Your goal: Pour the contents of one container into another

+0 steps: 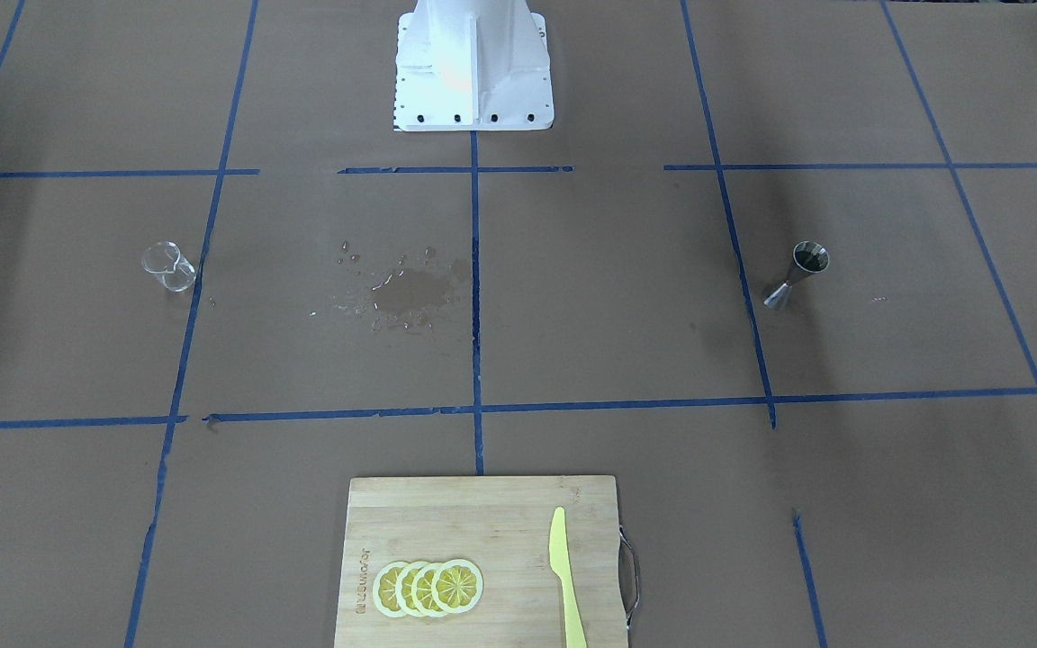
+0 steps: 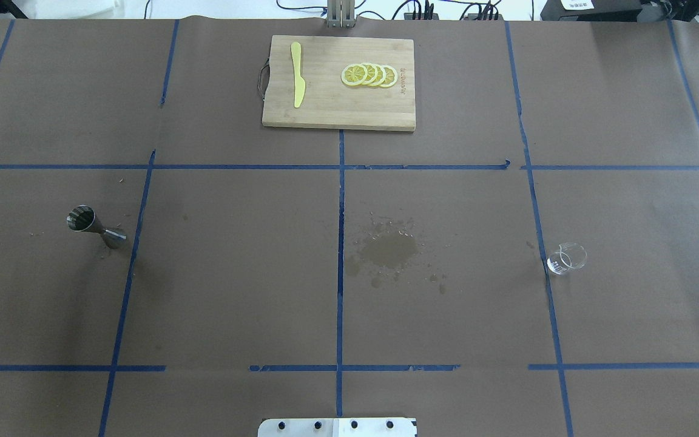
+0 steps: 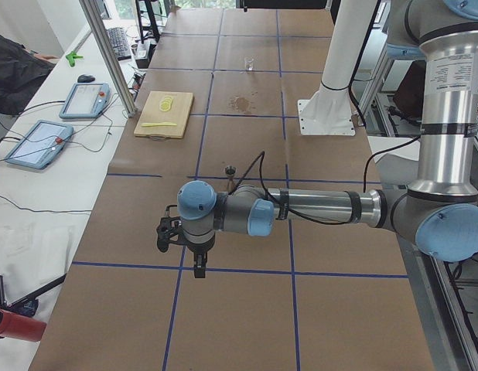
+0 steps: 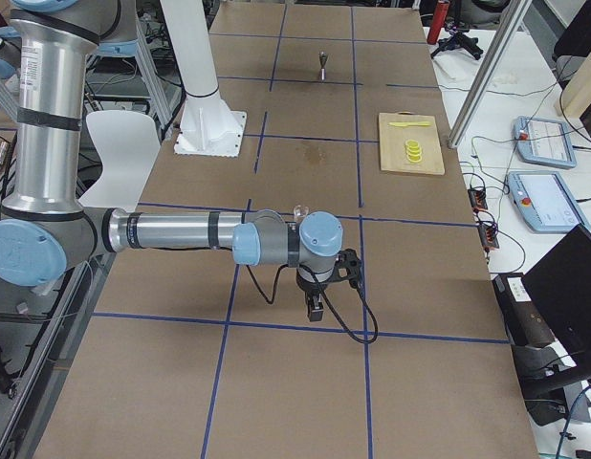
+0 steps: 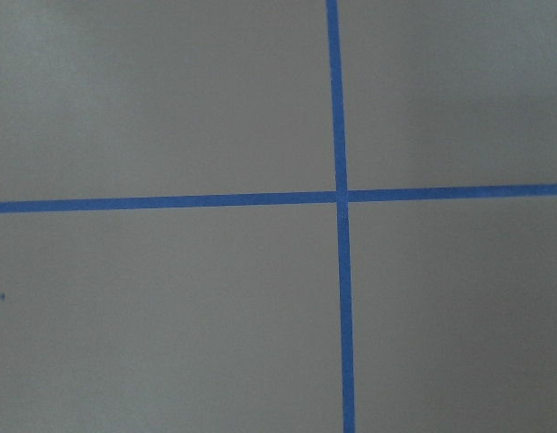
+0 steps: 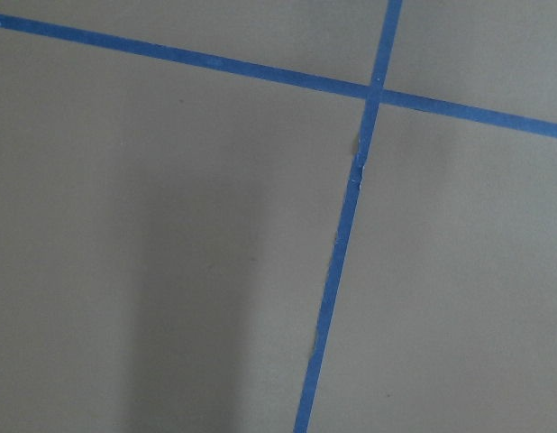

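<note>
The clear glass cup (image 2: 567, 259) stands upright on the brown paper at the table's right side, also seen in the front view (image 1: 167, 266). The steel jigger (image 2: 94, 226) stands upright on the left side, its wide mouth up (image 1: 798, 274). Neither gripper shows in the overhead or front view. In the left side view my left gripper (image 3: 197, 267) points down over bare paper, nearer than the jigger (image 3: 230, 169). In the right side view my right gripper (image 4: 313, 308) points down, nearer than the cup (image 4: 299, 209). I cannot tell whether either is open or shut. Both wrist views show only paper and blue tape.
A wet spill (image 2: 389, 250) darkens the paper between the two vessels. At the far edge lies a wooden cutting board (image 2: 325, 115) with lemon slices (image 2: 369, 75) and a yellow knife (image 2: 298, 82). The robot's white base (image 1: 472, 67) stands at the near middle.
</note>
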You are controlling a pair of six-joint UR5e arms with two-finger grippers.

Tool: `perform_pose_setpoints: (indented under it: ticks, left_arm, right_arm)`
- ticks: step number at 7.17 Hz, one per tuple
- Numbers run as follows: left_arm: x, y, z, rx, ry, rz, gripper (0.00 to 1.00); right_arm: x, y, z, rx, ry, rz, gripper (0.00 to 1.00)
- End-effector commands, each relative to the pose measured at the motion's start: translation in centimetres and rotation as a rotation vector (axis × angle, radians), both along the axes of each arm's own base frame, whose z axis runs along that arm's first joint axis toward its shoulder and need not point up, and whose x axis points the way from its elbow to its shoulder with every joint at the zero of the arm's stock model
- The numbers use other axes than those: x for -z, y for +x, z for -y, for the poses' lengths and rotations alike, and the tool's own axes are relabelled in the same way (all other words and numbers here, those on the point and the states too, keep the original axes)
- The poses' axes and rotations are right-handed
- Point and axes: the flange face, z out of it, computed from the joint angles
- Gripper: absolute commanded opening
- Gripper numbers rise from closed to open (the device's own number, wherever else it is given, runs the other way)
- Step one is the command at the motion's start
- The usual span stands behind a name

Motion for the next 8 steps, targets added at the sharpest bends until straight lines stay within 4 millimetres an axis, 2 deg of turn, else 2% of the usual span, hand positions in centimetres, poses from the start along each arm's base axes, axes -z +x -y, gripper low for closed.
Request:
perform_pose_setpoints:
  ticks: [1, 2, 5, 8]
  left_arm:
    - [0.6, 0.2, 0.0, 0.018, -0.015, -0.034, 1.0]
    - [0.6, 0.2, 0.0, 0.016, -0.014, -0.035, 1.0]
    - [0.7, 0.2, 0.0, 0.014, -0.01, -0.034, 1.0]
    - [1.1, 0.2, 0.1, 0.015, -0.003, -0.034, 1.0]
  right_arm:
    - [-2.0, 0.3, -0.2, -0.004, -0.036, -0.002, 1.0]
    - [-2.4, 1.0, -0.3, -0.023, -0.048, -0.001, 1.0]
    - [-1.7, 3.3, -0.4, -0.127, -0.088, 0.028, 1.0]
    - [1.0, 4.0, 0.0, -0.208, -0.102, 0.054, 1.0]
